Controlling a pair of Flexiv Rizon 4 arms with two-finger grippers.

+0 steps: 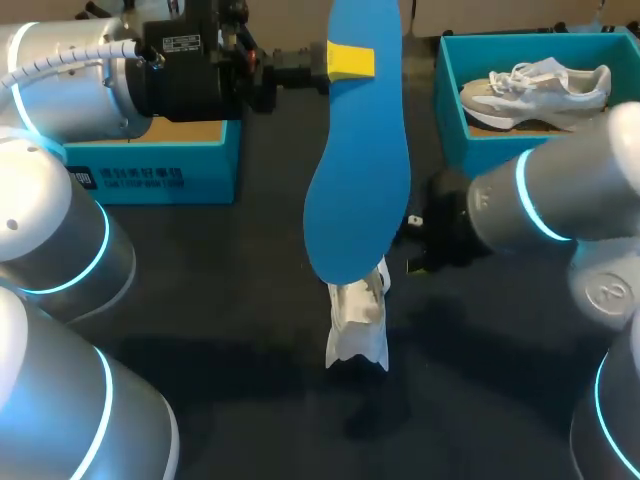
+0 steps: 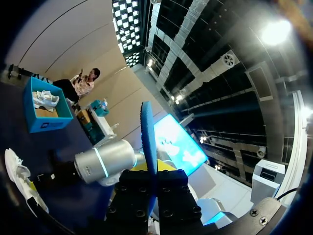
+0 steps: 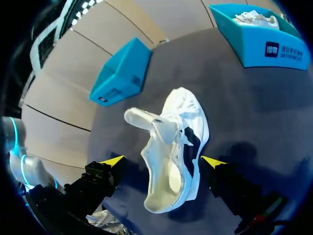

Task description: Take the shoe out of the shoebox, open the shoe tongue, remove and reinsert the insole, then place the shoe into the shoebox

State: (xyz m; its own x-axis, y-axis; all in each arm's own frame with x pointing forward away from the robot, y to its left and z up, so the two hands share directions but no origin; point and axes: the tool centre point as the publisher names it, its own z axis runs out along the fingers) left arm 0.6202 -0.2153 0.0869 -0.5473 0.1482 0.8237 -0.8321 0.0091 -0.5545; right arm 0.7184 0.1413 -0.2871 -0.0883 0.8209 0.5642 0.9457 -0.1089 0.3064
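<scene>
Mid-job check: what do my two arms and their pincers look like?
Both the left arm and right arm are rounded silver-white links with glowing cyan rings at the joints. A white ribbed cable hose runs along the left arm to a black wrist block with a white label. The left pincer and right pincer are black with bright yellow tips.

insole [image 1: 358, 180]: tip cut off | shoe [image 1: 358, 320]: seemingly half hidden behind insole

The dark table [image 1: 200, 290] bears a white shoe [image 1: 358, 325], a shoebox [image 1: 500, 150] and a blue box [image 1: 160, 180].
</scene>
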